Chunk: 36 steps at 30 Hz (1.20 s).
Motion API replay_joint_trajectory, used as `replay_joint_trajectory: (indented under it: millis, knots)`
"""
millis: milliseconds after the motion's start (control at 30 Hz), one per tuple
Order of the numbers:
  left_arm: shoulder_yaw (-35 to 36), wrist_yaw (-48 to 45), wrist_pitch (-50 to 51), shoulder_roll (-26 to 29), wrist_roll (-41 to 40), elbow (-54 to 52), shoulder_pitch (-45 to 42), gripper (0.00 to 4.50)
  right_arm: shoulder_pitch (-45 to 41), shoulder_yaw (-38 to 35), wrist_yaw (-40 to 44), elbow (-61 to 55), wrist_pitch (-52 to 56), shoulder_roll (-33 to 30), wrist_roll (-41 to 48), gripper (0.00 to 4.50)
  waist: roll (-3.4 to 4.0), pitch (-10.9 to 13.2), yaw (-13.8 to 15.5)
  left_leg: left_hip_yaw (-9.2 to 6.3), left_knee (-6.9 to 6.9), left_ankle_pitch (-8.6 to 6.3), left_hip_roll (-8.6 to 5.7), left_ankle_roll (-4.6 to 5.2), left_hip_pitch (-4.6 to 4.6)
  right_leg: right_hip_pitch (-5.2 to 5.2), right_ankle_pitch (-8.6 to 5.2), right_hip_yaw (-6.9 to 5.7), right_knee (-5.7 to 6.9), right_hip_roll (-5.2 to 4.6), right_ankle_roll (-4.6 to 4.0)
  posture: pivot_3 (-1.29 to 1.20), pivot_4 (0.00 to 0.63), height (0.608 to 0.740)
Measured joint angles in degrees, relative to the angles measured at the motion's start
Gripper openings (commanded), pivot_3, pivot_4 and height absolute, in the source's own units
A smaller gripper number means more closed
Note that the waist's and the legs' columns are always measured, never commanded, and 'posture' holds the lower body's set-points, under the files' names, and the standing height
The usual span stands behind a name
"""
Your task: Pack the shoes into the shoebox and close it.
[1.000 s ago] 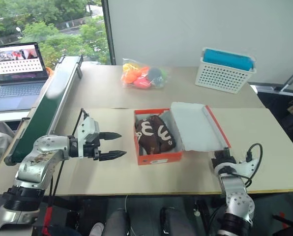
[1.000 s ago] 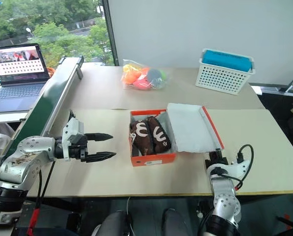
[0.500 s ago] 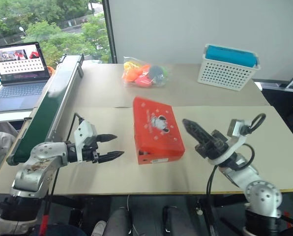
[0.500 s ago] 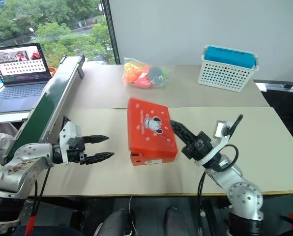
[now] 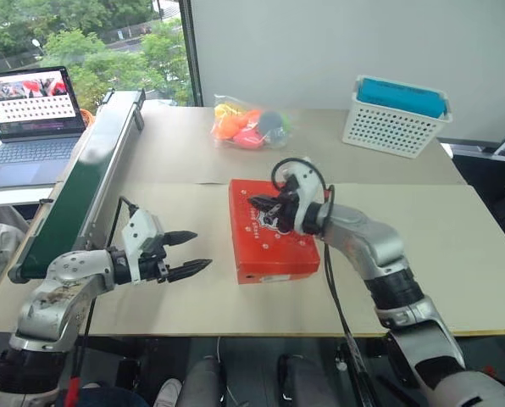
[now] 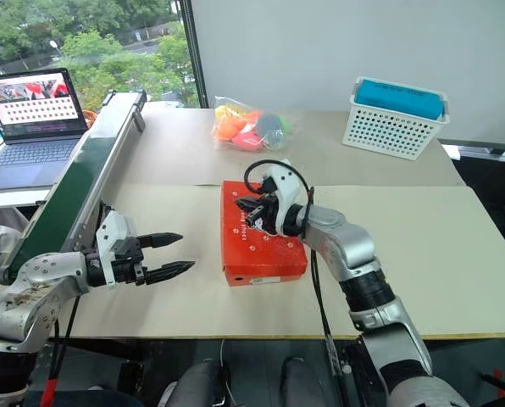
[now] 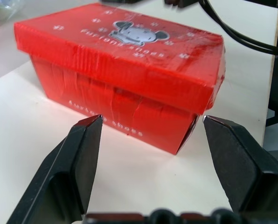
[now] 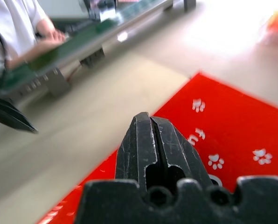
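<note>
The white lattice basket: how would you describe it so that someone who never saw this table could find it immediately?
Look at the long beige table and follow it to its far right corner, next to the white wall. There stands the white lattice basket, holding a turquoise block. Unlike the closed red shoebox at mid-table and the clear bag of colourful toys nearby, it is perforated white plastic.

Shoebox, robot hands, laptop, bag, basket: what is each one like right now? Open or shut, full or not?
Shoebox: lid shut, lying flat on the table.
Left end effector: open, holding nothing, beside the shoebox and apart from it.
Right end effector: shut, over the shoebox lid.
Laptop: open, screen lit.
Plastic bag: full of colourful things.
White basket: holds a blue thing.
</note>
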Motion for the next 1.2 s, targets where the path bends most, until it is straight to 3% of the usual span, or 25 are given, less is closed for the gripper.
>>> replay_joint_trajectory:
  millis: [167, 367, 467, 600, 700, 800, 933, 1033, 1200]
  knots:
    - [0.17, 1.4, 0.02, -0.17, 0.0, -0.84, 1.31, 3.64, -4.53, 7.68, 6.27, 12.07, -6.08, 1.49, -10.28, 0.02, -0.1, -0.1, -0.72, 0.1, 0.0, -0.01, 0.07, -0.01, 0.56, 0.37, -0.17, 0.06, 0.08, 0.02, 0.22, 0.0, 0.15, 0.74]
    - [1.96, 5.9, 0.13, -2.67, -0.22, -2.42, 3.79, 3.64, -5.09, 5.96, 7.91, 18.57, -9.78, 3.93, -13.6, 0.02, -0.15, -0.61, -0.65, -0.11, -0.11, -0.36, 0.3, -0.61, 1.6, 1.09, -0.49, 0.01, 0.08, 0.01, -0.17, 0.0, 0.15, 0.74]
    - [4.64, 10.68, 0.14, -6.86, -0.97, -2.2, 4.54, 3.64, -3.22, 1.52, 7.9, 15.9, -8.66, 4.18, -12.07, 0.02, -0.16, -0.71, -0.28, -0.34, -0.1, -0.37, 0.25, -0.62, 1.52, 1.08, -0.49, -0.08, 0.1, -0.1, -0.16, 0.0, 0.15, 0.74]
    - [9.2, 22.23, -1.26, -14.47, 0.76, 0.68, 4.52, 3.64, 2.27, -11.39, 6.76, 3.26, 4.77, 2.78, 0.16, 0.02, -0.18, -0.67, 0.39, -0.41, -0.03, -0.08, 0.11, -0.14, 0.84, 0.73, 0.0, -0.11, 0.18, -0.26, -0.09, 0.0, 0.15, 0.74]
    - [11.7, 30.7, -2.23, -19.73, 2.84, 1.9, 4.7, 3.64, 3.11, -24.68, 3.15, -4.32, 12.83, -1.18, 9.65, 0.02, -0.2, -0.66, 0.89, -0.34, 0.01, -0.03, 0.02, -0.05, 0.33, 0.27, 0.09, -0.08, 0.13, -0.29, -0.04, 0.0, 0.15, 0.74]
    - [13.31, 35.28, -3.65, -22.74, 3.64, 1.91, 4.89, 3.64, 5.24, -31.21, 0.98, -7.02, 13.99, -5.25, 11.59, 0.02, -0.21, -0.66, 1.14, -0.06, 0.01, -0.04, -0.01, -0.05, 0.31, 0.31, 0.07, -0.15, 0.03, -0.28, -0.02, 0.0, 0.15, 0.74]
    - [14.12, 39.56, -3.97, -24.51, 5.06, 1.87, 5.97, 3.64, 15.28, -28.14, -3.27, -3.33, 0.79, -14.42, -3.22, 0.02, -0.23, -0.65, 1.06, 0.23, 0.01, -0.04, -0.1, -0.05, 0.33, 0.29, -0.18, -0.08, -0.02, -0.3, 0.35, 0.0, 0.15, 0.74]
    - [14.3, 41.21, -5.35, -24.82, 6.39, 2.59, 6.19, 3.64, 21.0, -25.68, -4.48, 1.5, -9.43, -15.39, -10.8, 0.02, -0.25, -0.64, 0.02, 0.3, 0.01, -0.03, -0.03, -0.05, 0.42, 0.24, -0.15, 0.11, 0.07, -0.17, 0.36, 0.0, 0.15, 0.74]
    - [14.63, 43.33, -7.32, -25.54, 8.11, 5.34, 6.18, 3.64, 24.7, -24.86, -5.28, 3.15, -20.57, -15.38, -15.78, 0.02, -0.27, -0.63, -0.66, 0.3, 0.01, -0.03, 0.01, -0.05, 0.51, 0.27, -0.14, 0.26, 0.09, -0.05, 0.36, 0.0, 0.15, 0.74]
